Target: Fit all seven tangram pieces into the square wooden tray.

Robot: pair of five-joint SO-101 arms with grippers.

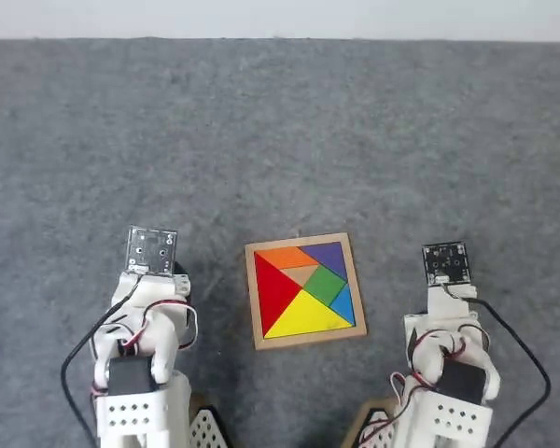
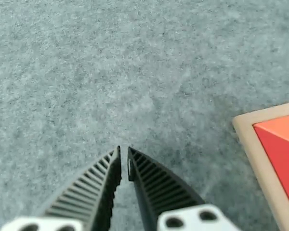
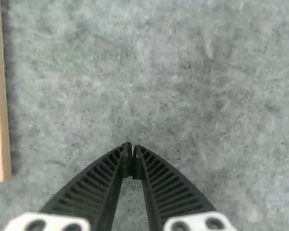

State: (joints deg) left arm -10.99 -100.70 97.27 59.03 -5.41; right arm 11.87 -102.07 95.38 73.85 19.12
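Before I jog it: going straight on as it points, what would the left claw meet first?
Probably only the grey mat; the left claw points past the wooden tray, which lies off its line.

tray [image 2: 257,159] cut off, arm bases [image 1: 135,415] cropped

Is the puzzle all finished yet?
It looks done, or nearly. The wooden tray holds the orange piece, purple piece, red piece, green piece, yellow piece and blue piece, fitted together. The tan triangle in the middle may be the seventh piece or a bare gap; I cannot tell. Nothing is in hand: the left gripper and right gripper are shut, empty, over the grey mat. Left: at most that one spot.
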